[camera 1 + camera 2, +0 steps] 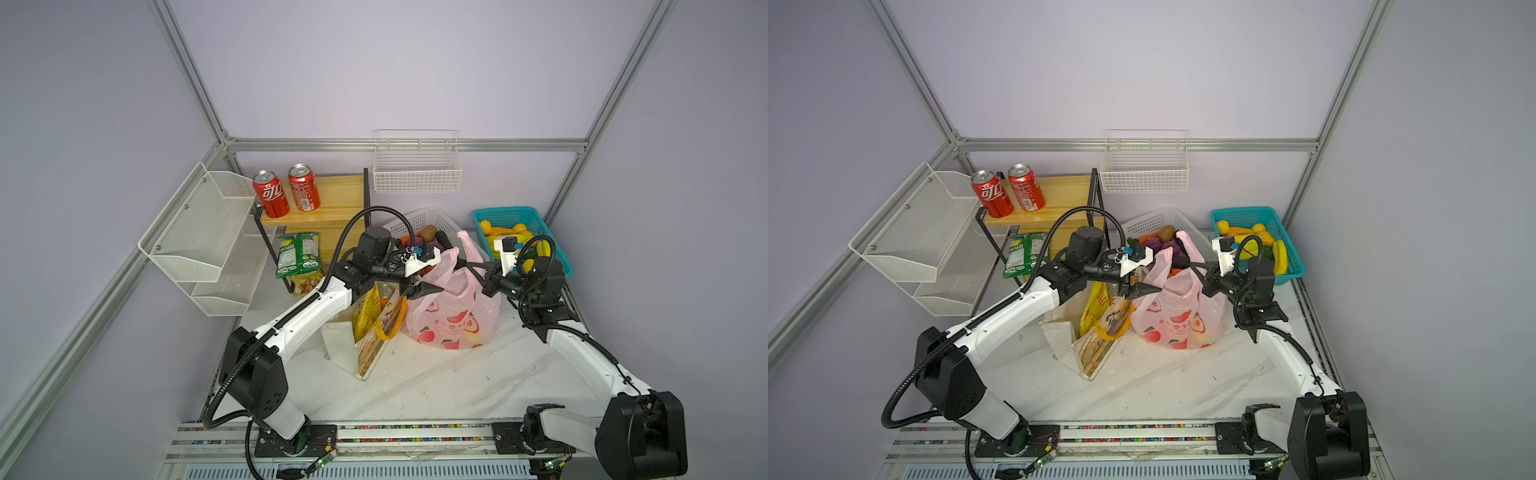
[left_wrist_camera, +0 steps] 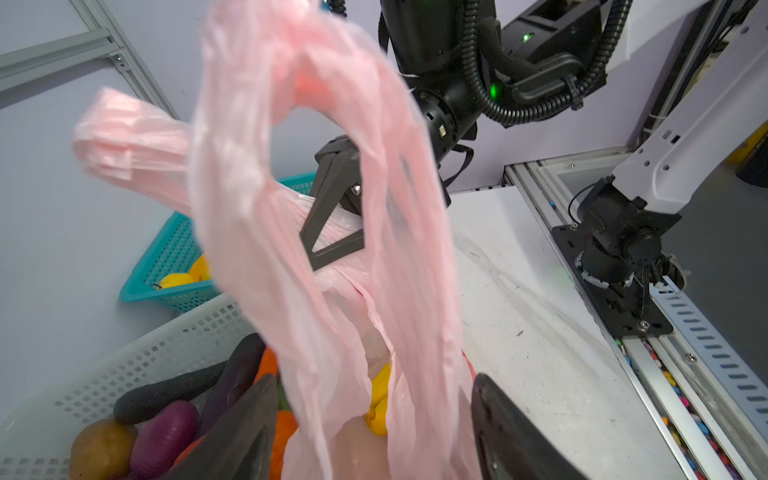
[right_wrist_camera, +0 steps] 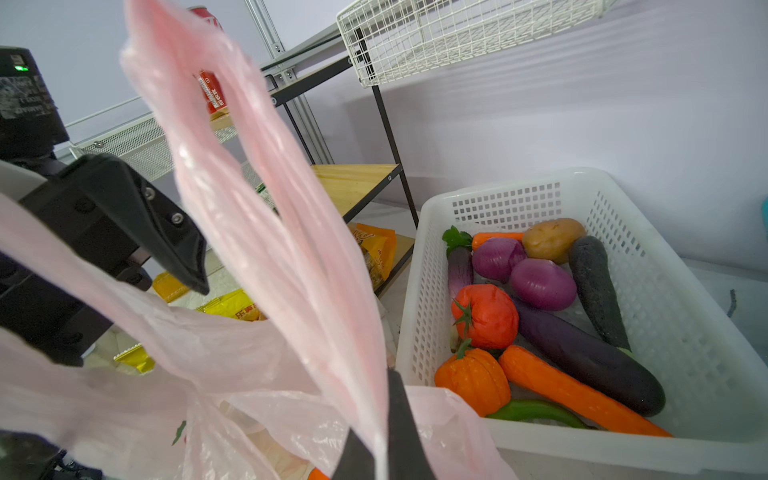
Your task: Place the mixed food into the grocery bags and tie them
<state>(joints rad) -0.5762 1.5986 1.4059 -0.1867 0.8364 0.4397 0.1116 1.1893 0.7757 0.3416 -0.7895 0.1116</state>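
Seeing my left gripper point(image 2: 372, 380) spread wide around one pink bag point(image 1: 451, 316) handle, not pinching it. My right gripper point(image 3: 380, 415) is clamped on the other handle, and the bag sits mid-table beside the canvas tote point(image 1: 380, 328).

Soft, even light, faint shadows; your wrist views blur the thin translucent pink plastic bag point(image 2: 249, 199), top views bend at edges.

A robot lab cell: aluminium-profile frame point(image 1: 498, 144), plain lilac walls point(image 1: 395, 62).
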